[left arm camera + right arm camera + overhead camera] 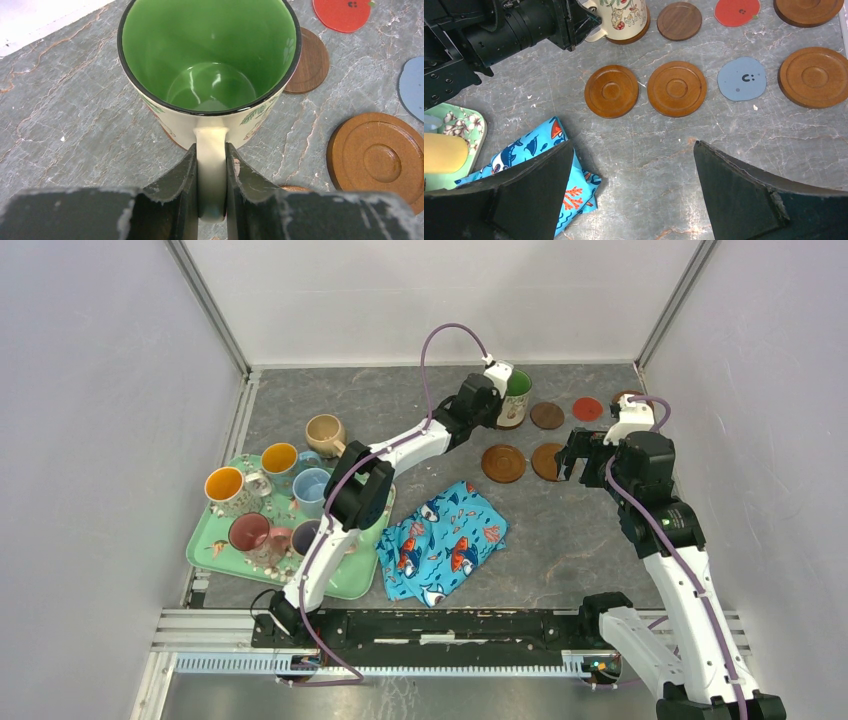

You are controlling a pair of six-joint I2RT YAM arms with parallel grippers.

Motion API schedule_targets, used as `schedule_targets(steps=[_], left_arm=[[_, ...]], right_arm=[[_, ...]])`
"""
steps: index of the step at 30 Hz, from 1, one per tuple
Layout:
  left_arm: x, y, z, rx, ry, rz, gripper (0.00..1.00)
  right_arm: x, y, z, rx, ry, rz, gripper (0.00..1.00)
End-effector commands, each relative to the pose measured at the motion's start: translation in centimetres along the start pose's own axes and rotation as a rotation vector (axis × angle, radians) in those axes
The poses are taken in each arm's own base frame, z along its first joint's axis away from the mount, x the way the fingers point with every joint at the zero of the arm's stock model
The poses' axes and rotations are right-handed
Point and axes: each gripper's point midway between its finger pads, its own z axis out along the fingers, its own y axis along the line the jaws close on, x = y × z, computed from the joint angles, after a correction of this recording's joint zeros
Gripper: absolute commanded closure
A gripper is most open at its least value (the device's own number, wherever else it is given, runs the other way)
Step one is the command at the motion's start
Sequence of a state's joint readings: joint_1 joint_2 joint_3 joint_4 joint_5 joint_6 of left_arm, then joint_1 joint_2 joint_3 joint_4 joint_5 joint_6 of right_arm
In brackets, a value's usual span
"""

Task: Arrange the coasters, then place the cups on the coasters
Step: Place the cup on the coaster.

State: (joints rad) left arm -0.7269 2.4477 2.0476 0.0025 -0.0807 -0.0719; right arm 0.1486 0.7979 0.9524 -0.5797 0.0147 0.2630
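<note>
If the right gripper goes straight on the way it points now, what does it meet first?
The right gripper would probably meet bare table first, just short of two ringed coasters; depth unclear.

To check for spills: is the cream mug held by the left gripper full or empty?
Empty. The left wrist view looks straight into the mug and shows its bare, shiny green bottom.

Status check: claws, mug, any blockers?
Left claw shut on handle of green-lined mug. Mug sits on a brown coaster. Right claw open, empty, above the table. Fish-print cloth off to the side, blocking nothing.
</note>
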Motion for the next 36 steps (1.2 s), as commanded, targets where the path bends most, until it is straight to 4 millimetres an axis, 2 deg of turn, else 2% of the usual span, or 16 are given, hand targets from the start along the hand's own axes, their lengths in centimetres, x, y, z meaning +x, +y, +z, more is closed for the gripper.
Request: schedule_targets(steps=[1, 11, 13, 19, 28, 36], left_arm=[[-11.2, -0.4, -1.6, -0.005, -0.318, 0.035, 0.98], [-9.8, -0.1, -1.2, -0.016, -0.286, 0.039, 0.96], [-9.7, 0.0, -1.1, -0.02, -0.283, 0.039, 0.89], [-9.1, 0.1, -0.9, -0.03, -0.274, 0.038, 0.8], [-8.1, 0.2, -0.7, -0.028, -0.258, 0.04, 0.6], [-7.6, 0.1, -0.8, -0.021, -0.25, 0.042, 0.55]], right_arm=[[-1.3, 0.5, -0.3, -0.021, -0.036, -0.017, 0.02], [-0.9, 0.4, -0.2, -0.018, -0.031, -0.018, 0.02], [-0.8, 0.4, -0.2, -0.018, -0.03, -0.019, 0.02], [-0.8, 0.3, -0.2, -0.017, -0.029, -0.021, 0.02], [-0.7, 0.3, -0.2, -0.017, -0.028, -0.021, 0.02], [-0.6, 0.3, -0.1, -0.018, -0.024, -0.021, 0.02]])
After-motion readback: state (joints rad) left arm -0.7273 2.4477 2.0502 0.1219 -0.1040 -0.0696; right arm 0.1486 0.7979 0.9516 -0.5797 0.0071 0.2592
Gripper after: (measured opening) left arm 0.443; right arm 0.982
